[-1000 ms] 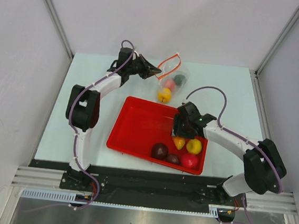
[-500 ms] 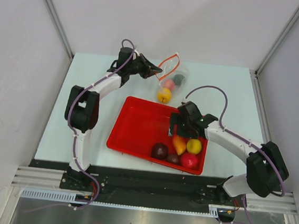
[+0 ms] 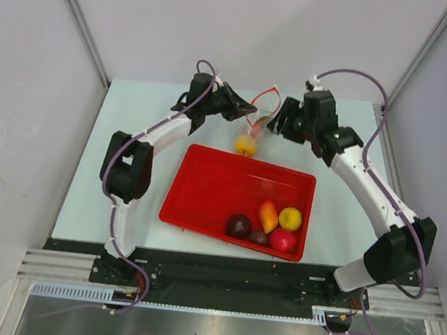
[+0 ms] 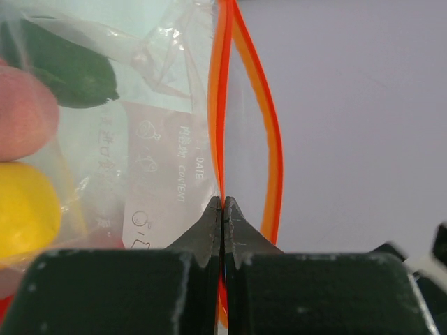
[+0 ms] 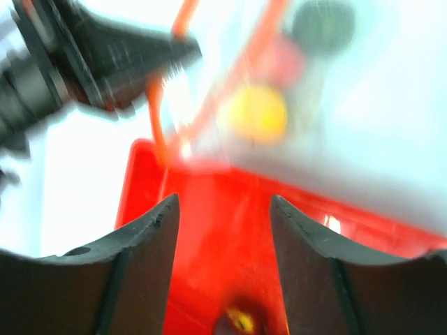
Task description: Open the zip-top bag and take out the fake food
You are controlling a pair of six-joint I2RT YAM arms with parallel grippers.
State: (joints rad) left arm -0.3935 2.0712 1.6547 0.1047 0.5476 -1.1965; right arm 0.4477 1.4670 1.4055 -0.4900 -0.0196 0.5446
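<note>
The bag (image 3: 263, 116) was just beyond the tray (image 3: 206, 188), food (image 3: 246, 144) inside. The left gripper (image 4: 223, 204) was clamped on one zip lip; the right gripper (image 5: 223, 204), open and empty, was just right, nearer the free lip.

I record one red tray (image 3: 214, 186), rectangular, lying skewed on the pale table (image 3: 104, 172), which shows bare on every side of it. Beyond the tray's far side and off both flanks stand grey wall panels (image 3: 245, 27). On the tray's near side I note a black strip (image 3: 73, 246), an aluminium rail (image 3: 228, 283), then a brushed metal sheet (image 3: 215, 333).
</note>
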